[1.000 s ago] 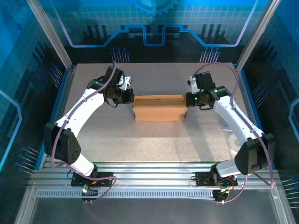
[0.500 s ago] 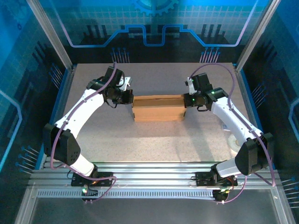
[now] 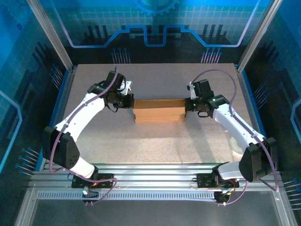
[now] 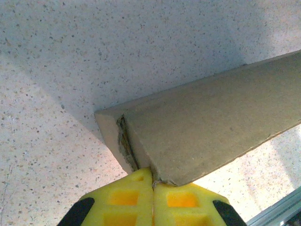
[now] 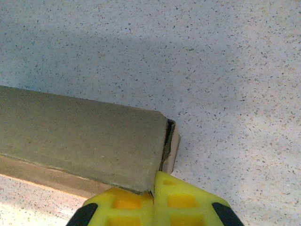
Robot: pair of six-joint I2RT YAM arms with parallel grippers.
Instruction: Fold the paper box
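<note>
Left gripper and right gripper each pinched closed on an end edge of the paper box. Best pressed inward evenly, keeping the carton square.

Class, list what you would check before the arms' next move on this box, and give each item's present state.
1. Box lying flat on table: ok.
2. Left end effector closed, tips touching the box's left end: ok.
3. Right end effector closed, tips touching its right end: ok.
4. End seams flush: not ok, a gap shows at both ends.
5. Cardboard actually gripped: cannot tell.
</note>
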